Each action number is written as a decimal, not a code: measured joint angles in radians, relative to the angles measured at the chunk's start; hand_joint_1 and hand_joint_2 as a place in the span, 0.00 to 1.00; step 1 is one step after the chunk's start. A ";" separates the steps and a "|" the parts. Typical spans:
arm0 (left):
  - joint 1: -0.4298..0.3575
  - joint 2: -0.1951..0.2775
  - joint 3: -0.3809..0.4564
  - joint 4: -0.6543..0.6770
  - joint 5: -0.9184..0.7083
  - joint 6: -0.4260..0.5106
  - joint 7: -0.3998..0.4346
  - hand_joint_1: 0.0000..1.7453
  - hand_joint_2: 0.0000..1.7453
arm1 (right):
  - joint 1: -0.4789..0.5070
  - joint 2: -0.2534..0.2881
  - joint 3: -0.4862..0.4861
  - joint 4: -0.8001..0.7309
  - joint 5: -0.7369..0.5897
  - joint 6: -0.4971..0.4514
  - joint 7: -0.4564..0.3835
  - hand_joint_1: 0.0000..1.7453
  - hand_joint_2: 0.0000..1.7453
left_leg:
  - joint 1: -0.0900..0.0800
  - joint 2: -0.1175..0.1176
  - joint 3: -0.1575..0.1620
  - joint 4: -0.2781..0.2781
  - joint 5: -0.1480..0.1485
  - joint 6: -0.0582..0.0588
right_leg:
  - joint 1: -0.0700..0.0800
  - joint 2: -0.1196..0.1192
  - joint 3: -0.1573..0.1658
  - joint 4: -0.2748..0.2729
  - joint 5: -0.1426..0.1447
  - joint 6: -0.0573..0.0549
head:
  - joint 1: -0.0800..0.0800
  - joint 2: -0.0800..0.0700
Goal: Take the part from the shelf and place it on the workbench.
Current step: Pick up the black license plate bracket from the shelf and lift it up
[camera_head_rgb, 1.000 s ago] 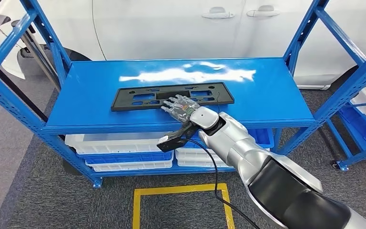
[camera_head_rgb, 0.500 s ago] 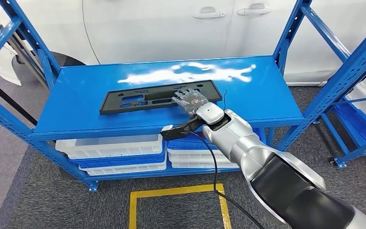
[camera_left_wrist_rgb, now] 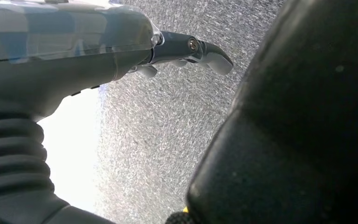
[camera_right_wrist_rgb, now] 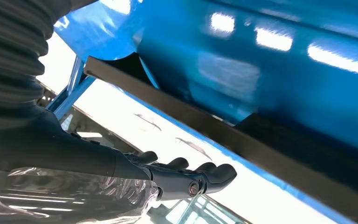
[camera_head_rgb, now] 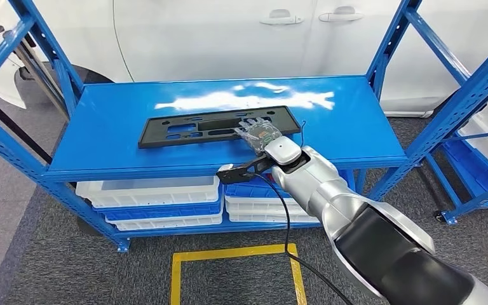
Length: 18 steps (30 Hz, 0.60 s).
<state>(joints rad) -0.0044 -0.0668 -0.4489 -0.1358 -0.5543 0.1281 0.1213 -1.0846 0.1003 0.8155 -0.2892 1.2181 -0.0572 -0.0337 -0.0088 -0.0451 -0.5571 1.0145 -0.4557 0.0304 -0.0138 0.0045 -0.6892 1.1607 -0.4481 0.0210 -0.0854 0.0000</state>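
The part is not yet lifted from the shelf; the right hand is laid over it with fingers spread, no grasp discernible, and the workbench placement is left.

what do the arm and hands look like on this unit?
Right arm: silver shell, black section near the shoulder, round silver wrist cap, a black cable hanging off a black wrist bracket. Right hand: dark fingers under a clear plastic cover. Left hand: grey ribbed cuff, same clear cover, dark fingers with pale grey tips.
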 joint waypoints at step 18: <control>-0.002 0.005 -0.001 0.000 0.000 0.007 -0.010 0.00 0.00 | 0.009 -0.009 -0.006 0.001 0.023 -0.015 -0.008 0.00 0.00 | -0.013 0.003 -0.013 0.020 0.006 -0.021 | 0.024 0.013 0.093 -0.137 0.003 -0.046 | 0.000 0.000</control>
<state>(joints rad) -0.0061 -0.0621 -0.4503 -0.1358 -0.5548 0.1353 0.1109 -1.0753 0.0910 0.8096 -0.2884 1.2408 -0.0723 -0.0416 -0.0219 -0.0418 -0.5705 1.0349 -0.4496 0.0098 0.0098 0.0177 -0.5961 1.0233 -0.4450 -0.0254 -0.0854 0.0000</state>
